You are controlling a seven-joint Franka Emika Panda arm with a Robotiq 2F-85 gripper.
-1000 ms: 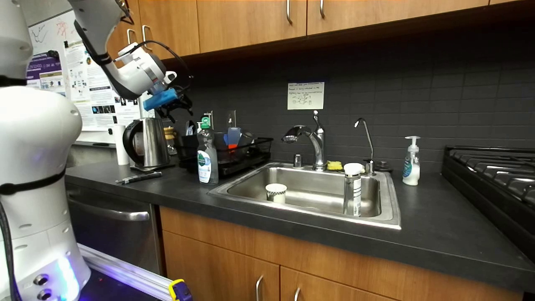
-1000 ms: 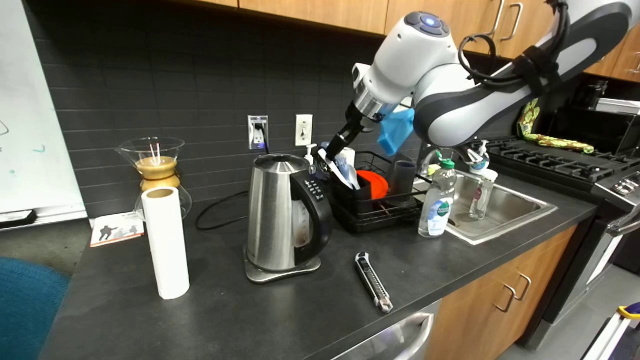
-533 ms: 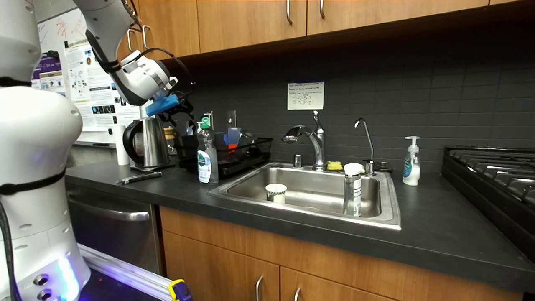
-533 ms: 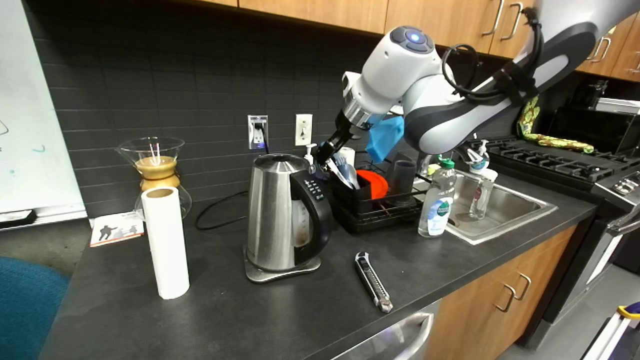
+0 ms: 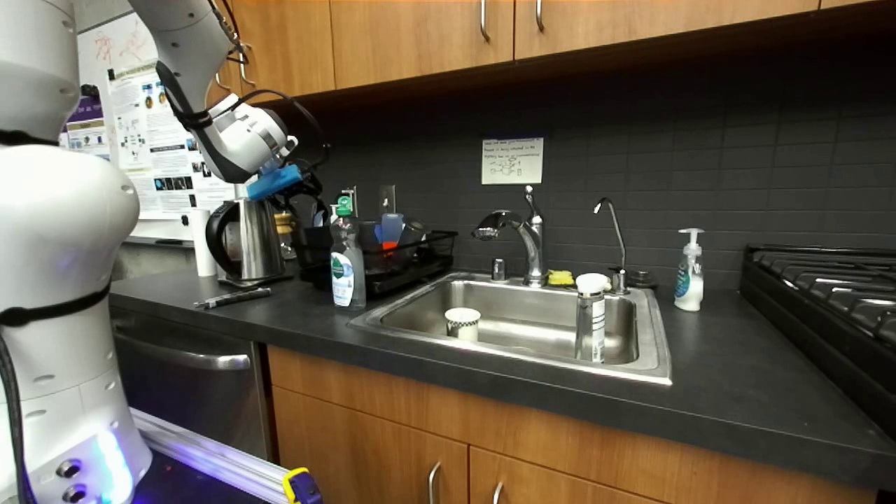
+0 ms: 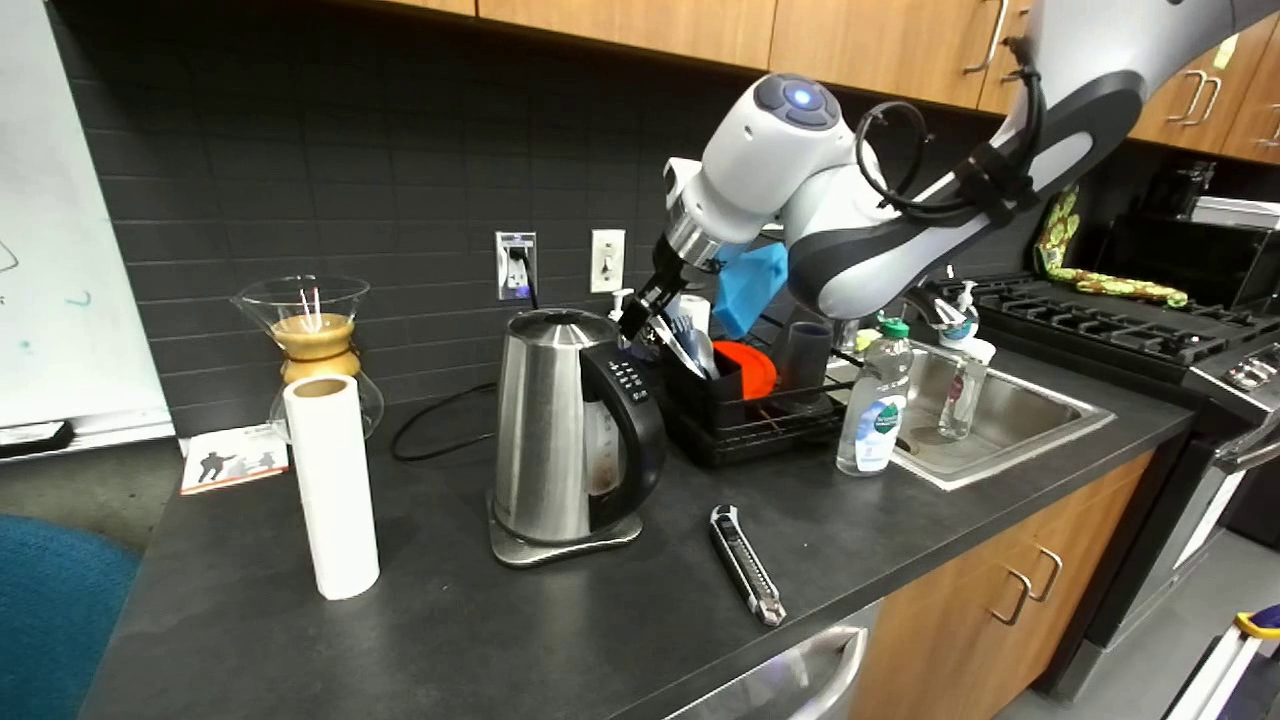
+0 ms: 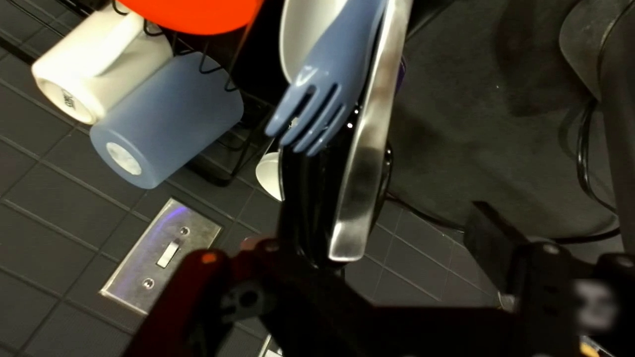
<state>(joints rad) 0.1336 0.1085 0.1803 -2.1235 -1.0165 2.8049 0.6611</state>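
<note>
Dark tiled wall (image 5: pixel 770 175) behind a charcoal counter (image 6: pixel 480 640); wooden cabinets (image 5: pixel 420 42) above and below; whiteboard (image 6: pixel 80 220) beyond one end

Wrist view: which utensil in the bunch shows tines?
The blue fork. The pale utensil beside it has a smooth, curved edge; the silver utensil ends flat and blunt.

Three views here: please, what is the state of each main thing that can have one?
fingers, apart; contact with the metal handle unclear
blue fork, tines up
blue cup, upside down
white mug, upside down
kettle, upright, lid closed
plug, in the outlet
utility knife, lying flat; blade unclear
dish soap bottle, upright
white roll, standing upright
faucet, no water visible
upper cabinets, closed
</note>
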